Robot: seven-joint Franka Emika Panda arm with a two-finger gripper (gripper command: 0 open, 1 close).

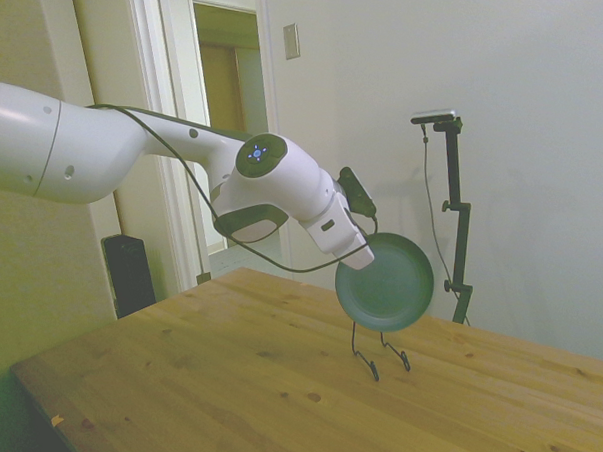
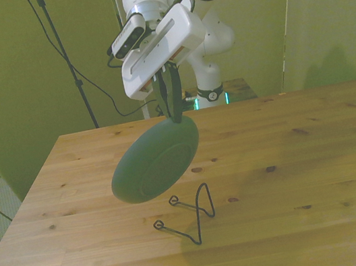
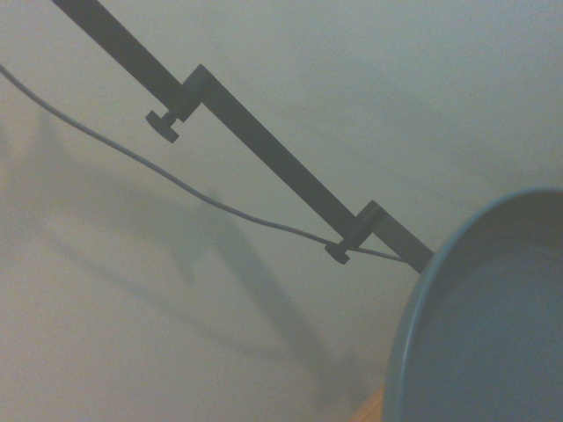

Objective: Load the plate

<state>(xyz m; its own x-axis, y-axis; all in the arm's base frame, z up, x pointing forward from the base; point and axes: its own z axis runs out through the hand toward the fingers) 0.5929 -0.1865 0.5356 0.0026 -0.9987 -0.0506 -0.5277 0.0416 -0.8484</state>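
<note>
The dark green plate hangs in the air on edge, tilted, above the wooden table. My gripper is shut on the plate's upper rim, its dark fingers pinching the edge. In the side view the gripper meets the plate at its upper left rim. A thin black wire stand sits on the table just below the plate, and the plate's lower edge is a little above it, not touching. The wrist view shows part of the plate's rim and inside close up.
The wooden table stretches wide around the wire stand. A pale wall stands behind the table in the side view, with a doorway at the back left.
</note>
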